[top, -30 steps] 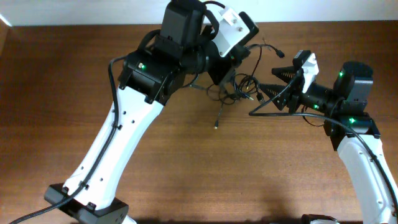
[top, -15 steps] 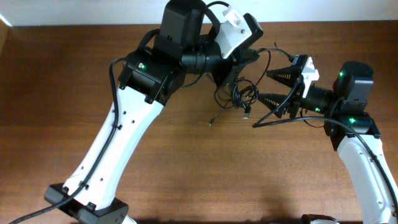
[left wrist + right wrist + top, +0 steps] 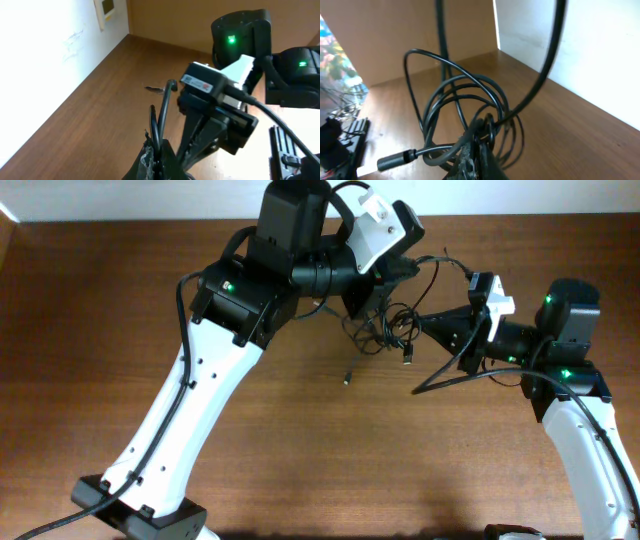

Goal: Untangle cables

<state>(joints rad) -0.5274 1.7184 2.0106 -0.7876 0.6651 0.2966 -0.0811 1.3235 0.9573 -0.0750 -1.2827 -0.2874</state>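
The right gripper [image 3: 476, 150] is clamped shut on a loop of the cables [image 3: 454, 95], the left gripper [image 3: 156, 156] pinched shut on another strand. The tangle hangs between them over the table [image 3: 300, 430]. They look light, limp and slippery, best taken near a plug [image 3: 395, 161].

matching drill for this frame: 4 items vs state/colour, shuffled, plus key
Items:
1. left gripper
2. right gripper
3. cables
4. table

States:
a. tangled bunch between the two grippers
b. shut on fairly straight strands running up in its own wrist view
c. brown wood
d. shut on coiled loops in its own wrist view

Pairs: 1-b, 2-d, 3-a, 4-c
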